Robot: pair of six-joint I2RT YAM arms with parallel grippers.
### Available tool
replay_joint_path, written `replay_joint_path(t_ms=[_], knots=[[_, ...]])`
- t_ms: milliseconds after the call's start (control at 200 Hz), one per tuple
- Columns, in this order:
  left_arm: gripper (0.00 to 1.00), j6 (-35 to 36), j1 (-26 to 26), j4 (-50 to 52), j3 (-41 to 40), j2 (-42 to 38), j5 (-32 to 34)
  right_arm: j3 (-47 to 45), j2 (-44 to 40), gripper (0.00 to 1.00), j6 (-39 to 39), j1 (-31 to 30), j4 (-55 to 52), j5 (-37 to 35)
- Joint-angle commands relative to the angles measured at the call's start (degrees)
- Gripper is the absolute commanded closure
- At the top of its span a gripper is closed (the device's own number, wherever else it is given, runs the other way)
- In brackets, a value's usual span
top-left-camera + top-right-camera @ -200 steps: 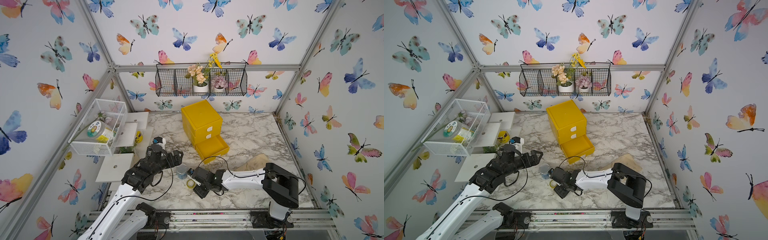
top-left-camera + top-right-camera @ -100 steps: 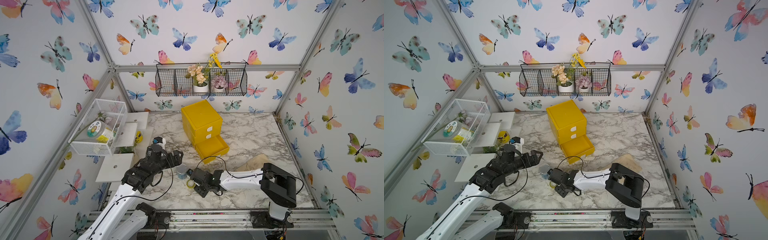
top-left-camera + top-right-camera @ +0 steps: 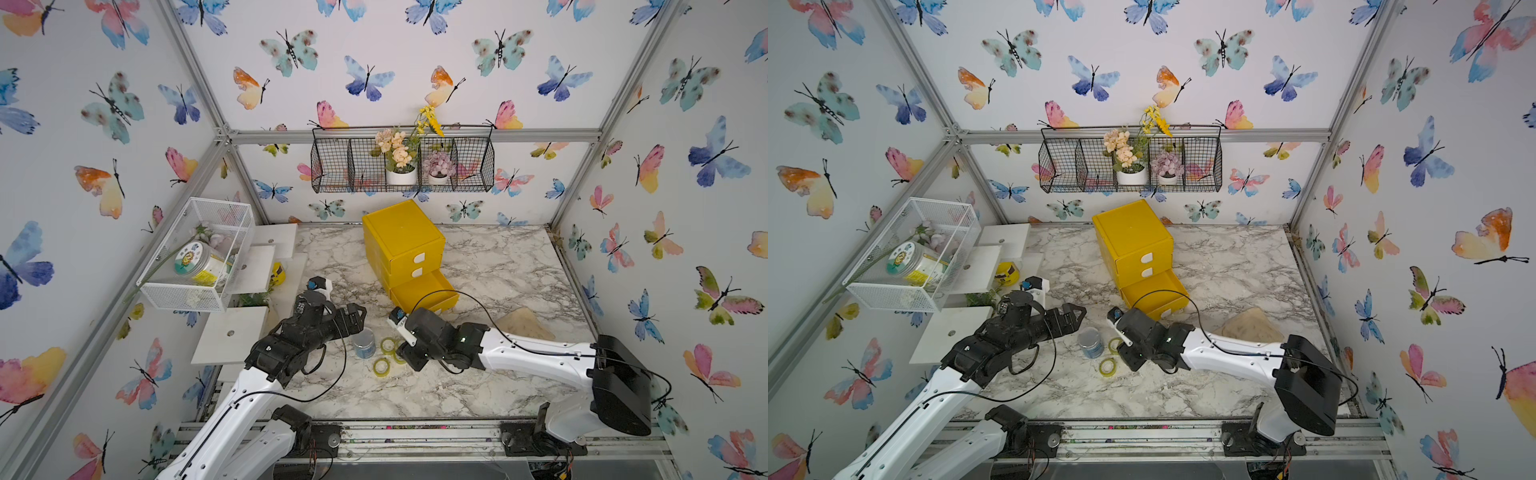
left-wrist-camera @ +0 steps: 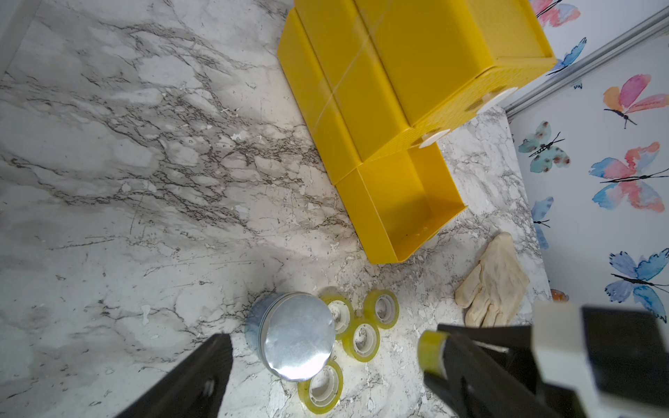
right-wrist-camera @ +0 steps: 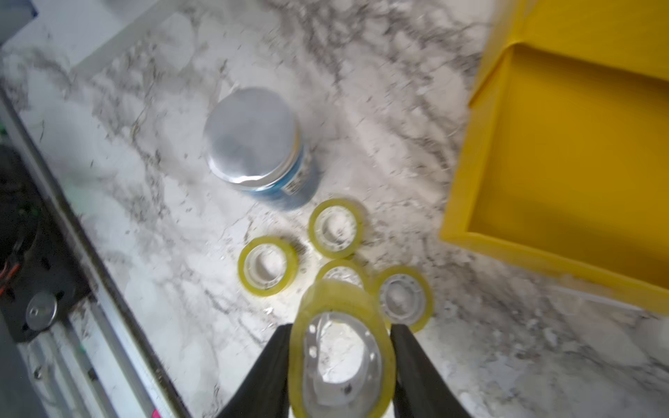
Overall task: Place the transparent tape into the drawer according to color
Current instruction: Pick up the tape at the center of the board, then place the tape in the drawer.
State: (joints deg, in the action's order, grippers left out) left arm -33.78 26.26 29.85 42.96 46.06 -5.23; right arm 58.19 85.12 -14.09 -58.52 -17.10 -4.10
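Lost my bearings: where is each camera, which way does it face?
Both top views: high above the arm bases, facing down toward the back wall; left arm, right arm, yellow cabinet.
Left wrist: above the silver-lidded jar, facing down; own finger.
Right wrist: looks down past the right gripper, shut on a yellow-green tape roll.
Wrists share jar, open drawer.

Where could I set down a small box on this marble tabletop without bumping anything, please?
The white-grey marble tabletop is bare right of the yellow plastic cabinet, behind the crumpled beige glove, and along the metal front rail. It is crowded before the open yellow bottom drawer: the blue-grey cylindrical jar and yellow-green tape rolls cluster there.
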Motion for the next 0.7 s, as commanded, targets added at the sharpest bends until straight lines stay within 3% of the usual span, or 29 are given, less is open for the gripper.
replay_joint_path(t_ms=[0,225,551,696], knots=[[0.04,-0.10,0.15,-0.74,-0.50,-0.35,0.85,1.38,-0.72,0.61,-0.54,5.86,3.96,-2.91],[0.04,0.55,0.16,-0.25,-0.68,0.98,-0.83,7.47,8.58,0.61,-1.76,13.78,7.86,-8.60],[0.05,0.32,0.17,0.13,-3.42,-0.47,-2.75,11.76,19.61,0.60,-3.55,17.20,6.83,-10.93],[0.05,-0.09,0.31,-0.31,-4.96,-1.10,-3.55,12.18,21.85,0.54,-4.06,17.43,6.62,-11.26]])
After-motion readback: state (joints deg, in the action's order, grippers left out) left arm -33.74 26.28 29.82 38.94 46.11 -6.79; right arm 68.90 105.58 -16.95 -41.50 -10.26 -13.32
